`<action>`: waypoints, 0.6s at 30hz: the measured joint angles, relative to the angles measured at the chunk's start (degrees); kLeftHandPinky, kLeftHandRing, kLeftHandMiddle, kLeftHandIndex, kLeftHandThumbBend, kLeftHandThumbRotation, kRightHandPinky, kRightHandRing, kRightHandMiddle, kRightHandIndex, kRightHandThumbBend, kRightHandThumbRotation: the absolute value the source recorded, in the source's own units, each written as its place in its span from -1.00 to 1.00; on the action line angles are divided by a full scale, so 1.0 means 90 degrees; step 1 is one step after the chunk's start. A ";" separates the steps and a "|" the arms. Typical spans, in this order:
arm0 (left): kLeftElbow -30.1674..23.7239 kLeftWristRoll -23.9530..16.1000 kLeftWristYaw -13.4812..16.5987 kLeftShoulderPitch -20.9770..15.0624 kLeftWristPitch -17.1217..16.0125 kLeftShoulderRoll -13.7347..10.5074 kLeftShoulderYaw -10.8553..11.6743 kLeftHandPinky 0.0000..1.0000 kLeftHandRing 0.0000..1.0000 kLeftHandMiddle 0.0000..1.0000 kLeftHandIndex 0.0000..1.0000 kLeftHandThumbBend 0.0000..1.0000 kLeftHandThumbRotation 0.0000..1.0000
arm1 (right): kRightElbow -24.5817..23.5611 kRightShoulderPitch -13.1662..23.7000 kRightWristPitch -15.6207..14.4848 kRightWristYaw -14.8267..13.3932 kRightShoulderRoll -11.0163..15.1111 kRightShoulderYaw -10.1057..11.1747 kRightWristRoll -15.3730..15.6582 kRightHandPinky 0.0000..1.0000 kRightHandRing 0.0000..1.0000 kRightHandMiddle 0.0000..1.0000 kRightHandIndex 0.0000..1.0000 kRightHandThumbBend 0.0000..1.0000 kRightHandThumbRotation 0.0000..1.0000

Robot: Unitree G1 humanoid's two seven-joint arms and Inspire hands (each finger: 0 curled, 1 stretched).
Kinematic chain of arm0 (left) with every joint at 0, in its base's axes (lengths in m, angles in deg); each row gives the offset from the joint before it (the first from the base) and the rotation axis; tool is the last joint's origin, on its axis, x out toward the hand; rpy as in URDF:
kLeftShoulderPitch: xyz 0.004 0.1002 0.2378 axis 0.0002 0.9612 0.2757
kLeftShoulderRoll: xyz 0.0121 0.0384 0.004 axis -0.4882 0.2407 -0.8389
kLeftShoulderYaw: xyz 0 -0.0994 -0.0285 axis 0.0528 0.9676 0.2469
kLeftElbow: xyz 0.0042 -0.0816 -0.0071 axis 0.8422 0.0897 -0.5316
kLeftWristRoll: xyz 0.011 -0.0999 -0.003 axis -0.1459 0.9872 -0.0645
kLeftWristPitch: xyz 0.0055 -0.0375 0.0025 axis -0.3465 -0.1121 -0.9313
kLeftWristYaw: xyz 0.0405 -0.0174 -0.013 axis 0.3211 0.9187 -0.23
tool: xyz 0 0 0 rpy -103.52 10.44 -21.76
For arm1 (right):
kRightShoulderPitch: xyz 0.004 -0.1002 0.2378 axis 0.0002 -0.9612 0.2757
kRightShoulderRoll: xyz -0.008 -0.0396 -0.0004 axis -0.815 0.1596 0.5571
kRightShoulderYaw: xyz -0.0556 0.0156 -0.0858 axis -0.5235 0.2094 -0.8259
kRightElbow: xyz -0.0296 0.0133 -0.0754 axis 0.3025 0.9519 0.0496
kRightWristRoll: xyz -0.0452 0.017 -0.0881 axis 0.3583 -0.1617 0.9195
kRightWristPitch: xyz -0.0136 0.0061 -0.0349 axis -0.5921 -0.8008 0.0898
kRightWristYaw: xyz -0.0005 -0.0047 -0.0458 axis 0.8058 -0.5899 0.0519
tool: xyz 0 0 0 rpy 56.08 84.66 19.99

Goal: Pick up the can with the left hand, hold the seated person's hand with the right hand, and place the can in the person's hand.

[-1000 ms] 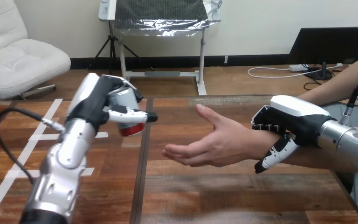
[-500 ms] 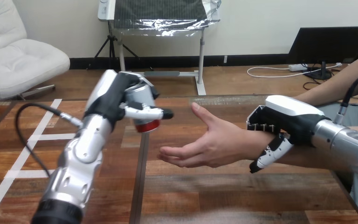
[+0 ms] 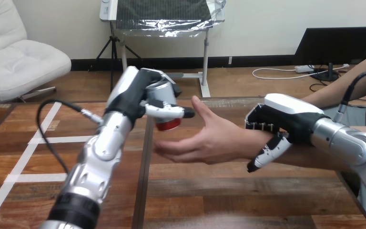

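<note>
One can [image 3: 163, 98], almost upright with red end down, is gripped by the left robot hand [image 3: 134, 94]; the right robot hand [image 3: 287, 118] curls round the person's wrist [image 3: 247, 142].

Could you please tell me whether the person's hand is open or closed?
Open: the person's hand has its fingers stretched out and thumb raised, palm bare; the can is in the left hand.

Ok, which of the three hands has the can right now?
The robot's left hand, curled round the can. Its right hand grips the person's wrist; the person's hand is open and empty.
</note>
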 measured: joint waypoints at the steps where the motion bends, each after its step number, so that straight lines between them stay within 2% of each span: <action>1: 0.0047 -0.0002 0.0014 -0.0036 -0.0021 0.0030 -0.0019 -0.36 -0.29 -0.20 -0.18 0.62 -1.00 | -0.0028 0.0003 -0.0026 0.0004 -0.0011 0.0000 0.0000 -0.30 -0.23 -0.16 -0.17 0.59 -0.75; 18: 0.0395 0.0000 0.0289 -0.0322 -0.0189 0.0409 -0.0077 -0.38 -0.32 -0.22 -0.19 0.58 -1.00 | -0.0264 0.0010 -0.0265 0.0065 -0.0104 0.0000 -0.0001 -0.31 -0.23 -0.16 -0.17 0.59 -0.71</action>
